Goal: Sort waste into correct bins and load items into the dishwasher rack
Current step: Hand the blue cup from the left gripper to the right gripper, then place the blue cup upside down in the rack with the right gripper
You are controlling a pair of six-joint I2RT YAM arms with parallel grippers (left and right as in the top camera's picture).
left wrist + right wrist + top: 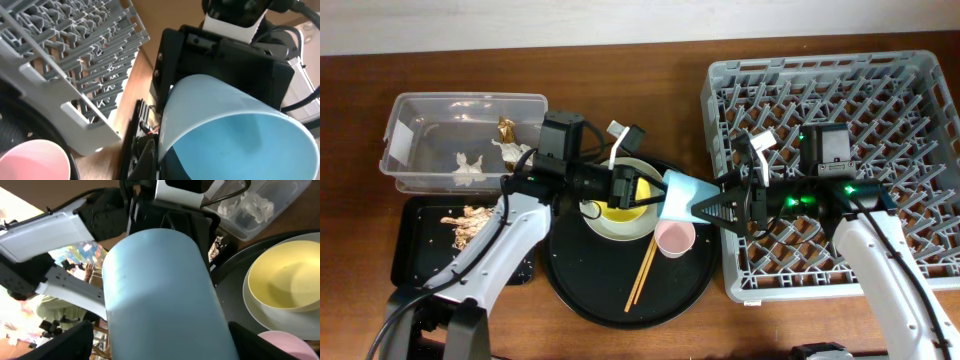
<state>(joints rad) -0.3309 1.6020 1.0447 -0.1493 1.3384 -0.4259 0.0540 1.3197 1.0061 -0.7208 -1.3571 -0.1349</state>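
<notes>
Blue and lying sideways in mid-air: pinching the blue cup (685, 195) by its rim wall w/ left gripper (658, 192), clamped, one finger inside, one outside, mouth facing left. Reaching in from the right w/ right gripper (715, 205), fingers (75, 342) spread either side of the cup's narrow end; can't tell whether pressing on it or just flanking. Hanging all this above the right part of the round black tray (620, 300), btw plate and rack. Just nearer: showing pink cup (674, 238) upright on that tray, yellow bowl (620, 212) sitting in grey-green plate (620, 232) to its left, chopsticks (644, 270) lying slanted at the near side. Further right, resting on the wooden table (620, 80): grey dishwasher rack (880, 100), pegs up. Far left: holding wrapper (507, 130) and tissue (468, 168) in the clear tub (400, 130); nearer, carrying food scraps (465, 218) in the black rectangular tray (415, 265).
</notes>
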